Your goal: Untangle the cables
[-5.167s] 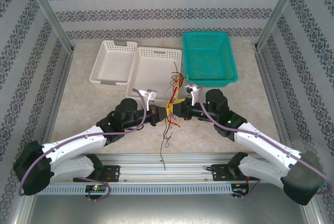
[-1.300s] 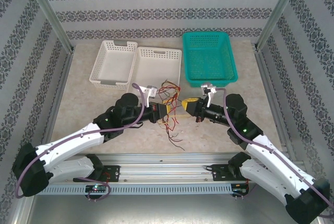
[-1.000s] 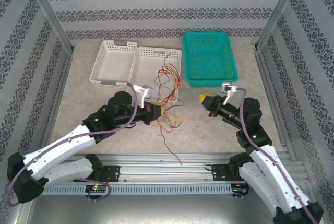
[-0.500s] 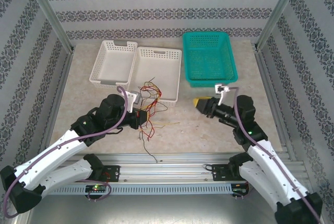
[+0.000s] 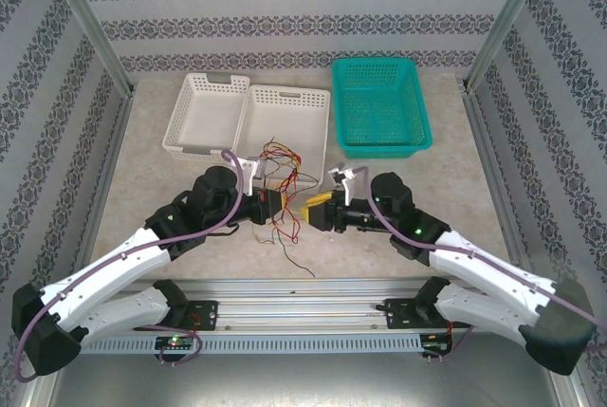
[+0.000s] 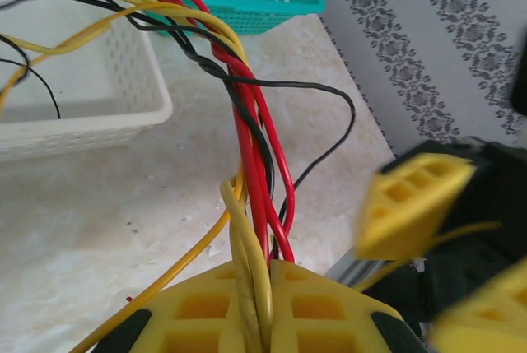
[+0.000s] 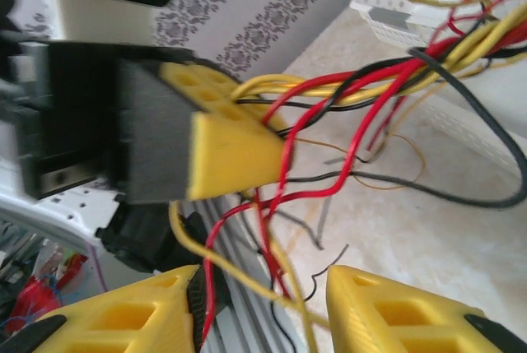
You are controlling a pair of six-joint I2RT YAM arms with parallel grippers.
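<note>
Over the table [image 5: 142, 179], we see the cables [image 6: 257, 164] pinched tight in our left gripper [image 6: 268, 291], a grip too small to read from overhead. Our right gripper [image 7: 263, 287] stands partly parted, strands crossing its gap, none clearly held. Loose ends trail toward the near rail [image 5: 360, 286], with open room to the left.

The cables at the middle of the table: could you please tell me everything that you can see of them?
The cables are thin, flexible wires in red, yellow and black, twisted into one bunch. The left gripper is shut on the bunch, holding it above the table. Loose ends fan out over the white basket and trail toward the table's near edge. A few strands pass between the open fingers of the right gripper.
</note>
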